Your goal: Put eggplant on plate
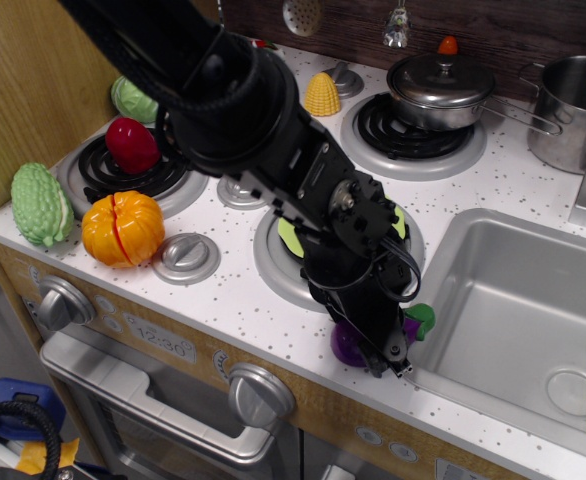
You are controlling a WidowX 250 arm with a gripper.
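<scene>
Lying at the counter's front edge beside the sink, the eggplant (pixel 350 343) is grasped by the gripper (pixel 383 350); a lift toward the plate (pixel 289 236) is judged next.
</scene>
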